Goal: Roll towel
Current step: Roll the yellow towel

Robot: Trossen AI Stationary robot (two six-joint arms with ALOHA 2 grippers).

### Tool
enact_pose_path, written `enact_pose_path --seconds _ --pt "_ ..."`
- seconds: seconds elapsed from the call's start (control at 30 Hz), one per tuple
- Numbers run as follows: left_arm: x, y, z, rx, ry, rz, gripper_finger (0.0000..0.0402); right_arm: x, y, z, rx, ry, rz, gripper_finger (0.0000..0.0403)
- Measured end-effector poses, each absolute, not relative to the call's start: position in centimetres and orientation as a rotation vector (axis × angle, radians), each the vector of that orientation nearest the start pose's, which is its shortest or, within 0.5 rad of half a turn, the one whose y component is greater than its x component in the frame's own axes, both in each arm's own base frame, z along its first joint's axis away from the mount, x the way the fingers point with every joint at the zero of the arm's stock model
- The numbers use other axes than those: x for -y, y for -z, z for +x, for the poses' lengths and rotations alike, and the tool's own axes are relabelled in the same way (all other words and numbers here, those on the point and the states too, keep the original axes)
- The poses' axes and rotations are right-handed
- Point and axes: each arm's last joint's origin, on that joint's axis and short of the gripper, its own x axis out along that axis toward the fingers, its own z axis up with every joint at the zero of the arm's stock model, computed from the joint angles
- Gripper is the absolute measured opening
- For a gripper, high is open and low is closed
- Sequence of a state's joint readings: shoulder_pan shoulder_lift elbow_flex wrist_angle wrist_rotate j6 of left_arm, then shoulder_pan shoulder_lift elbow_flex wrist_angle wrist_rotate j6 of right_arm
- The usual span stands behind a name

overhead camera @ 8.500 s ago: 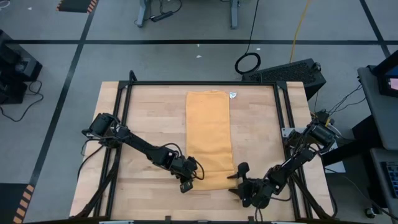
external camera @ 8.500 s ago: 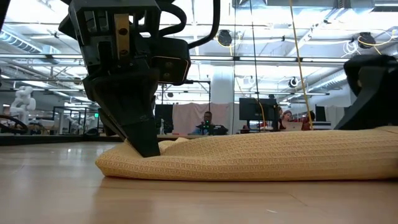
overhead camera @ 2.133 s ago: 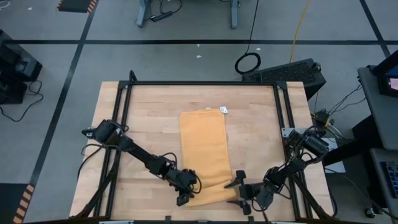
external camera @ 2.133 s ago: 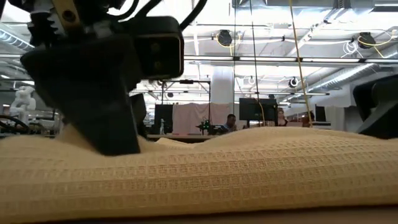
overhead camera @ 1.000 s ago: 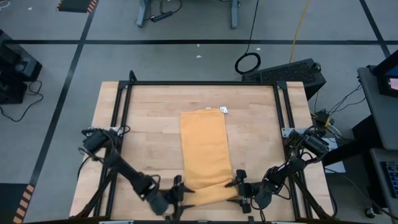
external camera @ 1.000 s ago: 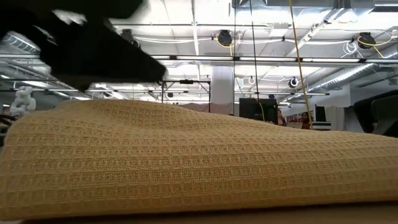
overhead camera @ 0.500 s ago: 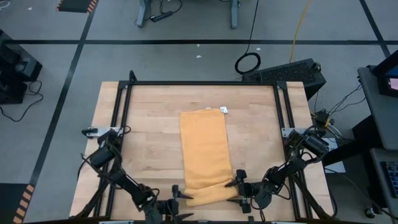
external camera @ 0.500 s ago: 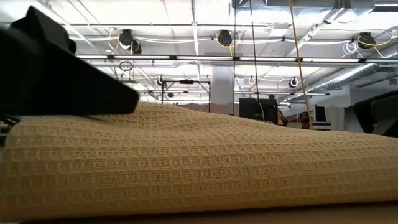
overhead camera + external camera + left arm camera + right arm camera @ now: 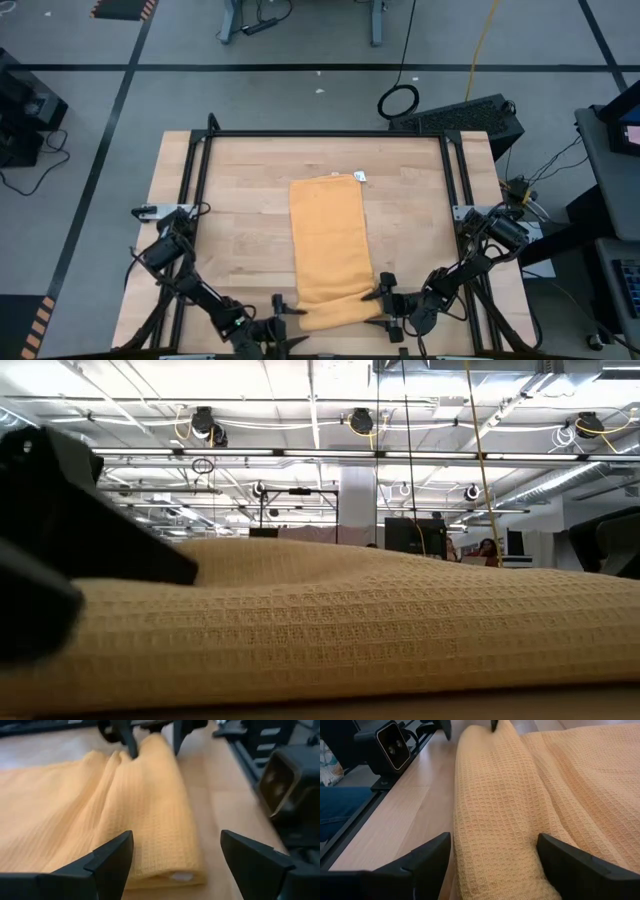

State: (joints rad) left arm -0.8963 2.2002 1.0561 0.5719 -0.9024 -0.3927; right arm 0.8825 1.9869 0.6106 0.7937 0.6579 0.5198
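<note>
Mustard-yellow, one towel [image 9: 330, 250] lies between two spread claws, left claw [image 9: 287, 312] and right claw [image 9: 383, 298].

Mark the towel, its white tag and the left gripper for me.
towel [image 9: 328, 240]: high view, middle of the flat part.
white tag [image 9: 360, 177]: high view, at the towel's far corner.
left gripper [image 9: 172, 857]: left wrist view, gap between its open fingers.

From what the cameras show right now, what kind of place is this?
Probably a large open robotics lab or workshop: a wooden table in a black frame on a grey floor with black tape lines, high ceiling with pipes and hanging lights, and monitors behind.
</note>
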Motion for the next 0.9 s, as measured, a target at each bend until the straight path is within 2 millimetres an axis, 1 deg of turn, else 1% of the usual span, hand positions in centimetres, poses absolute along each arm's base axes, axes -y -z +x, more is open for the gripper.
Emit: enact_pose_path --seconds 0.2,0.27,0.33,0.47,0.53,0.77,0.9 --pt "29.5 -6.5 26.9 -0.396 -0.118 0.051 0.0305 -22.7 -6.6 21.0 -0.461 -0.098 0.116 0.0290" --pt "29.6 -6.5 26.7 -0.394 -0.120 0.053 0.0305 -22.7 -6.6 20.9 -0.464 -0.095 0.121 0.0290" --pt "30.1 -7.3 26.4 -0.362 -0.102 0.078 0.0305 -22.7 -6.6 20.9 -0.462 -0.088 0.133 0.0290" --pt "31.6 -10.0 26.2 -0.232 -0.099 0.128 0.0305 -22.6 -6.6 20.9 -0.456 -0.074 0.137 0.0290" --pt "31.9 -10.4 26.5 -0.224 -0.104 0.150 0.0305 -22.6 -6.6 20.9 -0.456 -0.071 0.135 0.0290" --pt "30.4 -8.8 27.7 -0.331 -0.105 0.167 0.0306 -22.6 -6.6 21.1 -0.452 -0.064 0.136 0.0290" --pt "29.6 -8.5 28.3 -0.359 -0.133 0.155 0.0329 -22.6 -6.6 21.1 -0.452 -0.064 0.137 0.0290"
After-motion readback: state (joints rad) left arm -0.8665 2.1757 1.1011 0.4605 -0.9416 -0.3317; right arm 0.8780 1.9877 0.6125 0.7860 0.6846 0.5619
